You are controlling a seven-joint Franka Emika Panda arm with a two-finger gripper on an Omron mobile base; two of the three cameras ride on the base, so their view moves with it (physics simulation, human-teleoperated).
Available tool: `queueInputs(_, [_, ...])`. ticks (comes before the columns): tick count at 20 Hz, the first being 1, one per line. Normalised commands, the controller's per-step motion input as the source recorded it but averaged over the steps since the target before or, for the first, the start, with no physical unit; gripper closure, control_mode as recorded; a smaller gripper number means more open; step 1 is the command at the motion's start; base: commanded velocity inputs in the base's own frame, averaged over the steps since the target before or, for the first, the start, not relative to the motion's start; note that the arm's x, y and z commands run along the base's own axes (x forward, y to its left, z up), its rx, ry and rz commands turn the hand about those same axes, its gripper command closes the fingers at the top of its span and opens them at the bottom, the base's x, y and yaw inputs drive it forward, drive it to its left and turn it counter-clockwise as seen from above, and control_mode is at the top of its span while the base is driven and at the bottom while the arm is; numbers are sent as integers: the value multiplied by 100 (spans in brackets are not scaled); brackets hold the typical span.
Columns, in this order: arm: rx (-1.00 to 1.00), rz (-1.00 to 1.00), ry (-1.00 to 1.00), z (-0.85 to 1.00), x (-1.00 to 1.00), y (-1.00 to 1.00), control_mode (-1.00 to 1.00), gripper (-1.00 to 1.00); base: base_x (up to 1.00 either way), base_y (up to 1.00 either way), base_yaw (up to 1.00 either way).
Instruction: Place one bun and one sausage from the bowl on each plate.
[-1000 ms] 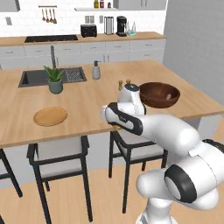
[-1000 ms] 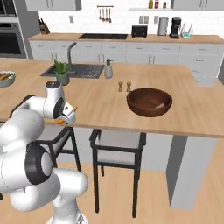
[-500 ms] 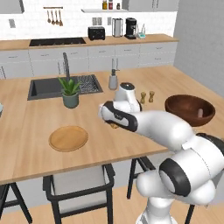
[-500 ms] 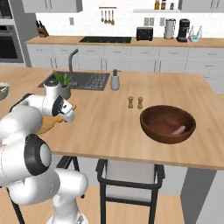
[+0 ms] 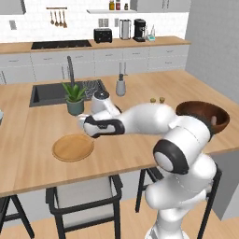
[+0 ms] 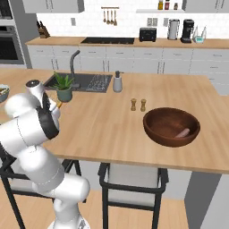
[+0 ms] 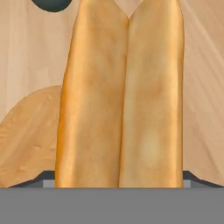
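The gripper (image 5: 85,125) is carrying a bun (image 7: 122,96), clamped, hovering at the wooden plate's (image 5: 73,148) one o'clock edge. Plate's looking bare; a sausage (image 6: 182,133) is waiting in the bowl (image 6: 171,126).

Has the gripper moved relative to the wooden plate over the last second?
Yes. The gripper, holding the bun, has come from the right to just above the wooden plate.
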Motion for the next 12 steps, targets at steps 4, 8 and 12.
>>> queueInputs(4, [-1, 4, 2, -64, 27, 100, -100, 100, 0, 0, 0])
queueInputs(8, [0, 4, 17, -76, 21, 82, -100, 100, 0, 0, 0])
queueInputs(12, [0, 1, 13, -58, 27, 45, -100, -100, 0, 0, 0])
